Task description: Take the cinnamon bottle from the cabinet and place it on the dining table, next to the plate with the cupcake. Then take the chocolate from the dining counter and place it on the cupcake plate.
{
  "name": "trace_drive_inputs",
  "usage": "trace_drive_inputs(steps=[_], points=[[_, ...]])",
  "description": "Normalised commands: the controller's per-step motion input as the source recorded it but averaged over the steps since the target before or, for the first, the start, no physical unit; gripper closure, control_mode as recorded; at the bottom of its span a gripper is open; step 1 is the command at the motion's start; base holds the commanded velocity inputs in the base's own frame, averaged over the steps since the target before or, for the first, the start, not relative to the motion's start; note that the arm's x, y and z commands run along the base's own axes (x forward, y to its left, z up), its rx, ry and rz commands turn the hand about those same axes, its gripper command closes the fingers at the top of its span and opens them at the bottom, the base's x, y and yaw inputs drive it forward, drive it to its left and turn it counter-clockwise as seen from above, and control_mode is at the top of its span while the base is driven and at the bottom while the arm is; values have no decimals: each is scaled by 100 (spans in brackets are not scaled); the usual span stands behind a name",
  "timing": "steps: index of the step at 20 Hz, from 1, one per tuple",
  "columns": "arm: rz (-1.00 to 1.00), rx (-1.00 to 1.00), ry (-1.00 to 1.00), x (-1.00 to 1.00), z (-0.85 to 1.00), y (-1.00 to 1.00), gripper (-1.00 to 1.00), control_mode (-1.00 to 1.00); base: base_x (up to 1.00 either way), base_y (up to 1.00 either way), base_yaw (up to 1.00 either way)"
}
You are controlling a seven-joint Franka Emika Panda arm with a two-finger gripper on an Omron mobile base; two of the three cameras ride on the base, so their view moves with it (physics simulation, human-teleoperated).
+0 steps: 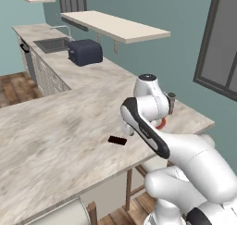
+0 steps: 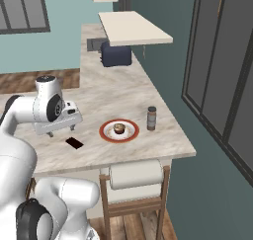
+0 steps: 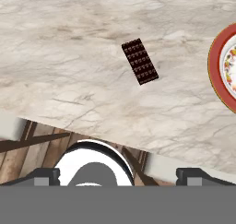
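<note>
Hovering above the tabletop [image 2: 123, 93] near its front edge, the gripper [image 2: 50, 134] looks straight down with its fingers [image 3: 46, 176] spread wide and nothing between them; the chocolate [image 3: 139, 61] lies flat on the marbled stone below and ahead of them, apart from the plate [image 3: 215, 66], whose red rim shows at the right of the hand view. In the right base view the cinnamon bottle [image 2: 151, 118] stands upright just beside the plate, with the cupcake [image 2: 119, 129] at the plate's middle, so the first half of the task looks done and the step in hand is picking up the bar. To do it well, the hand should shift forward until the bar sits midway between the fingers; the wrist should turn so the fingers close across the bar's short width, since it lies at a slant in the hand view; the descent should go low, because the bar is thin and lies flush on the stone; closing too high would likely slip over it.
</note>
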Motion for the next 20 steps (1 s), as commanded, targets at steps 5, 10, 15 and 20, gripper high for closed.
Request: trace_drive_inputs(steps=[5, 10, 15, 20], points=[[15, 0, 4, 50, -42, 12, -100, -100, 0, 0, 0], [4, -5, 24, 52, -30, 21, -100, -100, 0, 0, 0], [4, -10, 13, 38, -19, 16, -100, -100, 0, 0, 0], [6, -13, -5, 17, -30, 9, -100, -100, 0, 0, 0]])
